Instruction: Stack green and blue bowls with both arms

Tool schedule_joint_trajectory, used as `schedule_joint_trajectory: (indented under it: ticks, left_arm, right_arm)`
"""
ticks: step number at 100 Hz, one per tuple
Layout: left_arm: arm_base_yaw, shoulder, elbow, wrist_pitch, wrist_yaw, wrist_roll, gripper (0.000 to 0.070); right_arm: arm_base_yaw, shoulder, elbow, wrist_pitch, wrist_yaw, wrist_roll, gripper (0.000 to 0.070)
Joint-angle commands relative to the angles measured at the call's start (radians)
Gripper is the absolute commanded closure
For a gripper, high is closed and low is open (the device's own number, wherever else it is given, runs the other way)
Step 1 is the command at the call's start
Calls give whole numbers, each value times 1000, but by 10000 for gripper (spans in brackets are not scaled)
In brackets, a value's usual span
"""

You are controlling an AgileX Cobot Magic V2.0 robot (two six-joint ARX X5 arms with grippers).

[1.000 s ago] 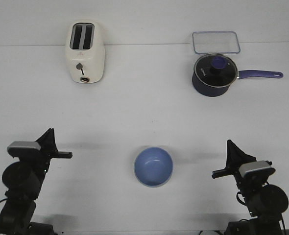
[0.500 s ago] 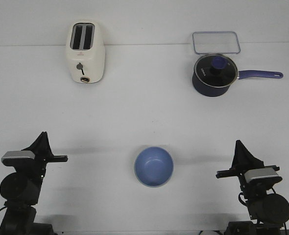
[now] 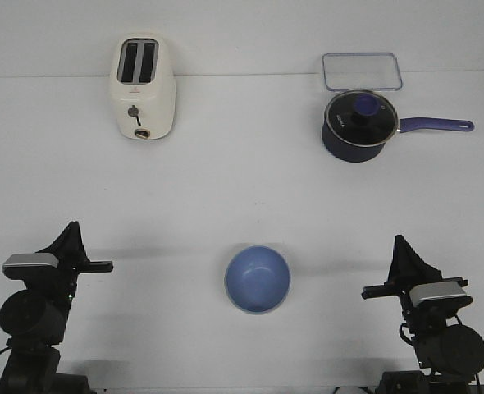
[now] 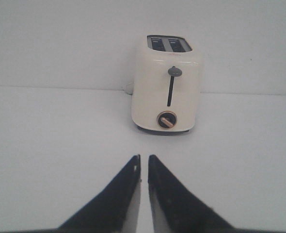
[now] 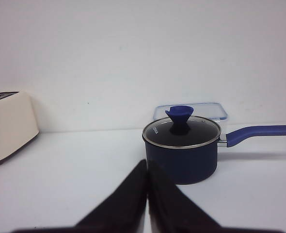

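Note:
The light blue bowl [image 3: 257, 279] stands upright on the white table, near the front and midway between the two arms. No separate green bowl shows in any view; I cannot tell whether one sits under the blue one. My left gripper [image 3: 70, 234] is at the front left, well to the left of the bowl. In the left wrist view its tips [image 4: 144, 158] stand with only a thin slit between them and hold nothing. My right gripper [image 3: 401, 246] is at the front right, tips [image 5: 146, 163] pressed together and empty. The bowl shows in neither wrist view.
A cream toaster [image 3: 143, 87] stands at the back left and also shows in the left wrist view [image 4: 167, 91]. A dark blue saucepan with a glass lid [image 3: 358, 125] stands at the back right, handle to the right, with a clear lidded box [image 3: 362, 71] behind it; the right wrist view shows the pan [image 5: 182, 148].
Since one second ago both arms have shifted only slightly outward, away from the bowl, at the table's front corners. Almost nothing has moved in the last half second. The bowl has not moved.

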Motion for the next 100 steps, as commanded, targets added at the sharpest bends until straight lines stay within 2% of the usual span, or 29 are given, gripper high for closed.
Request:
schedule_joint_trajectory:
  ticks: [1, 14, 39, 54, 100]
  left_arm:
    - [2, -25, -11, 16, -2, 5, 686]
    - [18, -138, -121, 14, 13, 59, 685]
    - [86, -362, -310, 5, 18, 41, 685]
    - [102, -448, -386, 1, 73, 41, 686]
    - [103, -444, -393, -17, 87, 42, 685]
  right_arm:
    - [1, -1, 3, 11, 1, 5, 700]
    - [1, -1, 3, 11, 1, 5, 700]
    - [1, -1, 3, 11, 1, 5, 700]
    - [1, -1, 3, 11, 1, 5, 700]
    - [1, 0, 3, 11, 1, 2, 700]
